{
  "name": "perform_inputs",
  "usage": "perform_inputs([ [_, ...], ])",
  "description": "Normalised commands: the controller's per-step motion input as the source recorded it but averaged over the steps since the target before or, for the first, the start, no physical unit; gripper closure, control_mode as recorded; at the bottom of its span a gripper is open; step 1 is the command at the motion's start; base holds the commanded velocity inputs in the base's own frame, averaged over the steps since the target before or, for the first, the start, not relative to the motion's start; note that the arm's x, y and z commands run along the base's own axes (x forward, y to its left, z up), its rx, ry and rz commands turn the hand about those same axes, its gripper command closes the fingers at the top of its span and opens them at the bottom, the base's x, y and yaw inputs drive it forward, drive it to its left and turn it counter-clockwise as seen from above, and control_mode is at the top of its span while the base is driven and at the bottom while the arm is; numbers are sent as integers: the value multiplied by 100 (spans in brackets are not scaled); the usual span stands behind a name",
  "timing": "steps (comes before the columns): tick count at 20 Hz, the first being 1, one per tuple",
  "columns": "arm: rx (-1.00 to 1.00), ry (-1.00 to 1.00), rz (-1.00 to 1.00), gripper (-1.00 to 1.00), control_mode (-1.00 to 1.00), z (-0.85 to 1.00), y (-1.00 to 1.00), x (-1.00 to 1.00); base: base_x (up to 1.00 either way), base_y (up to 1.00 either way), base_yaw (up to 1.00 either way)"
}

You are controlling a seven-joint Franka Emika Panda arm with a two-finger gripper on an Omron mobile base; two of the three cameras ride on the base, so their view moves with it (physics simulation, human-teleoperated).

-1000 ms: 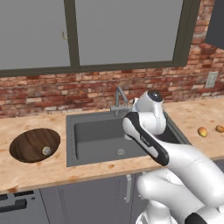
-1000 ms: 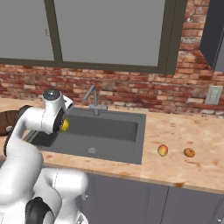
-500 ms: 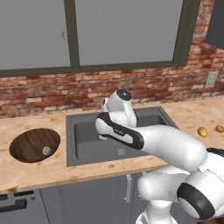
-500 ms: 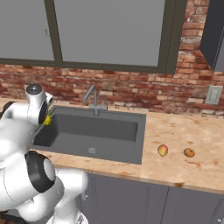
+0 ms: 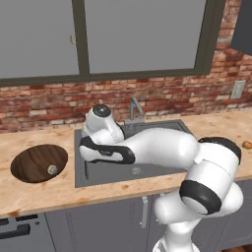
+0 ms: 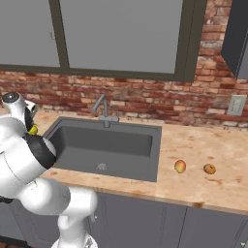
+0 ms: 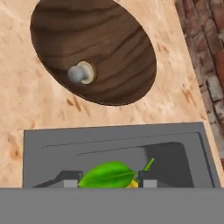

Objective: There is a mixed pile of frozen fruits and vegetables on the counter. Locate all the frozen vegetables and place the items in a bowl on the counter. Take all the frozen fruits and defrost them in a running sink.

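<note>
the gripper [image 7: 108, 183] clasps a leafy yellow vegetable [image 7: 109, 175] over the sink's [image 7: 52, 135] left edge, near the bowl [image 7: 118, 48].

No readable text anywhere right now: no labels, brands, numbers or signs on any surface or object in these three views.

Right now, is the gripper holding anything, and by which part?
Yes: the gripper holds the yellow leafy vegetable between its fingertips. The exact held part cannot be told.
</note>
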Motion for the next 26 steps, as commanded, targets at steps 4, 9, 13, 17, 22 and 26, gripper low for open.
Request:
perform_inputs([
  [4,-5,0,0,100,-100,0,100,12,0,0,0],
  [9,-1,0,0,100,-100,0,99,0,0,0,0],
  [13,-2,1,0,100,-100,-27,94,27,0,0,0],
  [17,-1,0,0,100,-100,-41,64,31,0,0,0],
  [22,0,0,0,100,-100,-36,42,8,0,0,0],
  [26,0,0,-1,-100,-100,-18,7,0,0,0,0],
])
